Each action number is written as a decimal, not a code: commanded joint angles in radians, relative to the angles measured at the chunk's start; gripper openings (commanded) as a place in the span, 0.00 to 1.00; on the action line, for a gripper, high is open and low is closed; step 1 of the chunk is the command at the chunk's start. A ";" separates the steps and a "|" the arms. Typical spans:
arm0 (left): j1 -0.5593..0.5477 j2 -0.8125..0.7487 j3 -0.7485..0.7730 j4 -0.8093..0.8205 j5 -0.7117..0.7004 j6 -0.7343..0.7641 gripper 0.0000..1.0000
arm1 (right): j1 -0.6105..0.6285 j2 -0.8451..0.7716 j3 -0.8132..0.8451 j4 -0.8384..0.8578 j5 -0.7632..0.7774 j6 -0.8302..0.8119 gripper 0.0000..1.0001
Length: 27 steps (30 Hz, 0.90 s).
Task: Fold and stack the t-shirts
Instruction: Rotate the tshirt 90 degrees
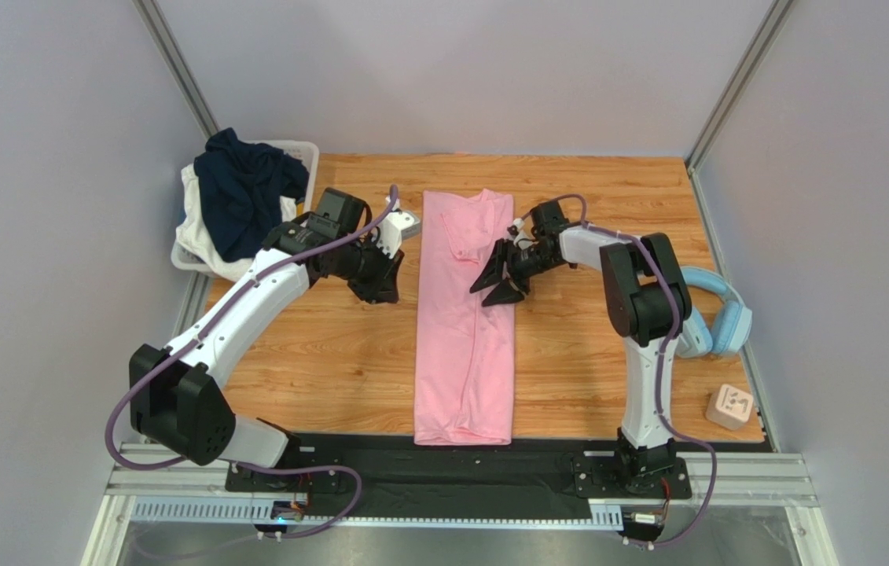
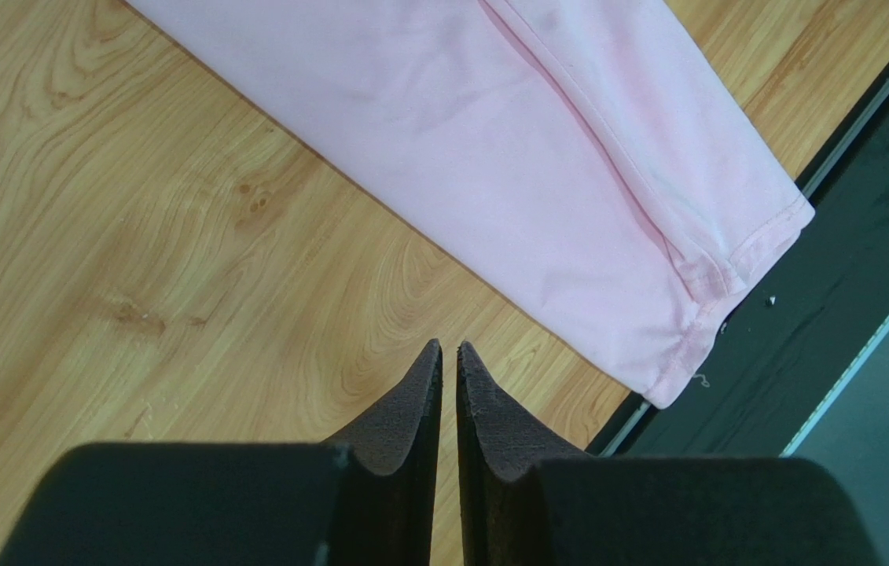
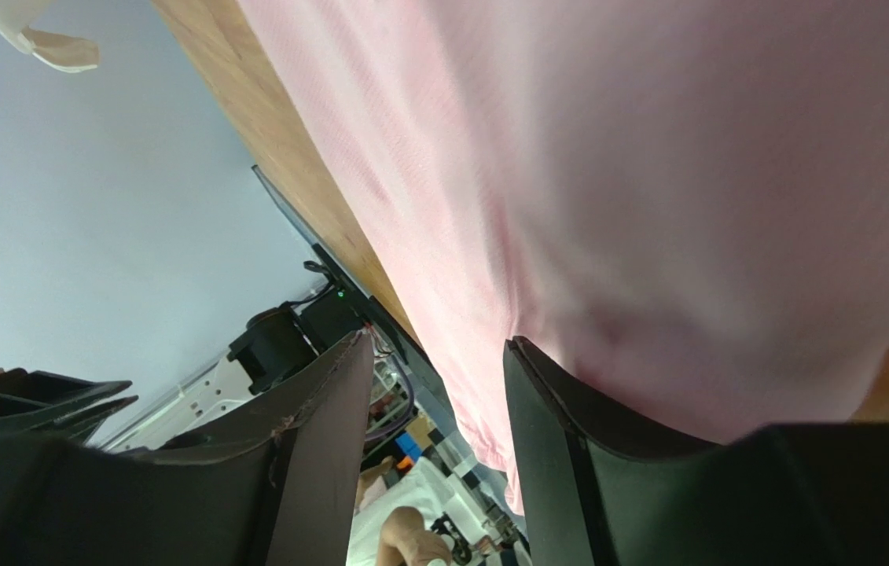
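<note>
Only the top view is showing the navy t-shirt [image 1: 242,195] in the basket [image 1: 299,146]. The left tool [image 2: 449,350] is hovering closed and empty beside the pink t-shirt [image 2: 508,142]; the right tool [image 3: 437,354] is reaching open-jawed over it.

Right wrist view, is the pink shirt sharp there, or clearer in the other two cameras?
Right wrist: the pink t-shirt is soft and blurred, too close; left wrist: its hem is crisp; top external: evenly lit, sharp, no glare.

No legible text anywhere, dark marks on the small wooden block [image 1: 730,407], too small to read
</note>
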 commanded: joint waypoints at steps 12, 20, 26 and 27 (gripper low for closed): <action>-0.001 0.062 -0.027 0.015 0.016 -0.013 0.15 | 0.084 -0.315 -0.305 0.034 0.109 -0.001 0.51; -0.104 0.028 -0.075 0.023 -0.060 0.004 0.15 | 0.143 -0.252 -0.390 0.138 0.082 0.030 0.49; -0.123 0.057 0.038 0.043 -0.122 -0.021 0.15 | 0.136 -0.329 -0.251 0.050 0.071 0.034 0.48; -0.123 0.075 0.054 0.058 -0.149 -0.029 0.16 | 0.131 -0.343 -0.216 0.031 0.072 0.030 0.48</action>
